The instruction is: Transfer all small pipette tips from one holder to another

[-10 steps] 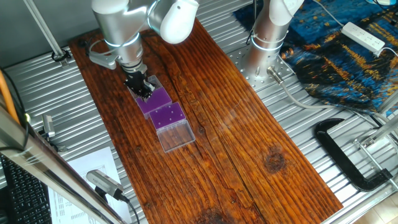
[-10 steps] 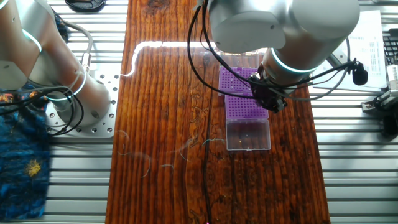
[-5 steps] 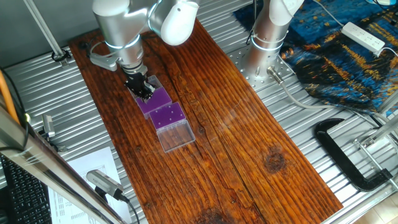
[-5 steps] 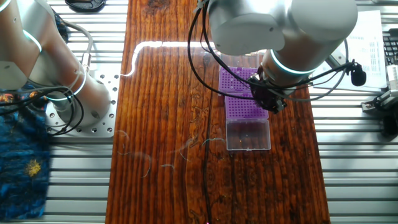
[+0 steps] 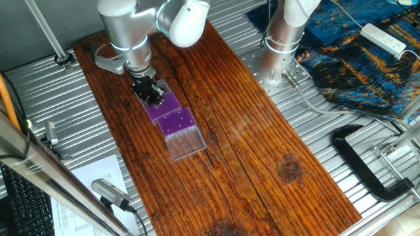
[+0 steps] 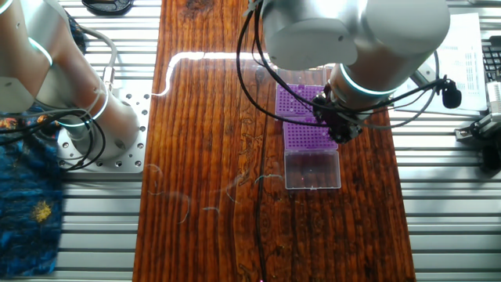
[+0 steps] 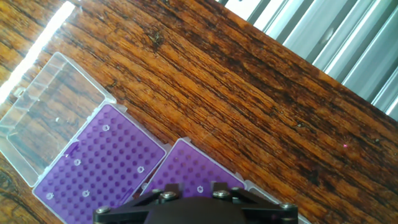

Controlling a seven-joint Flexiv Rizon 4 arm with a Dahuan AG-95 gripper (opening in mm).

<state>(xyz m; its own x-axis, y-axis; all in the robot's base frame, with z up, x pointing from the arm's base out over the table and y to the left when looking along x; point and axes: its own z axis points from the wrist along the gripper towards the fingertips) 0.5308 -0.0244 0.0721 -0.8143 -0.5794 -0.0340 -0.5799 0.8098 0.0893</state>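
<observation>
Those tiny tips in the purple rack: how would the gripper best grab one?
Probably by the rim poking above the rack, coming straight down. Each tip stands upright in its hole, so only the top shows; the gripper hangs above.

The silver arm [image 5: 125, 29] reaches down with its wrist vertical, the black gripper [image 5: 152, 96] pointing straight at the surface below, its fingertips hidden from the hand camera so their spacing cannot be judged.
</observation>
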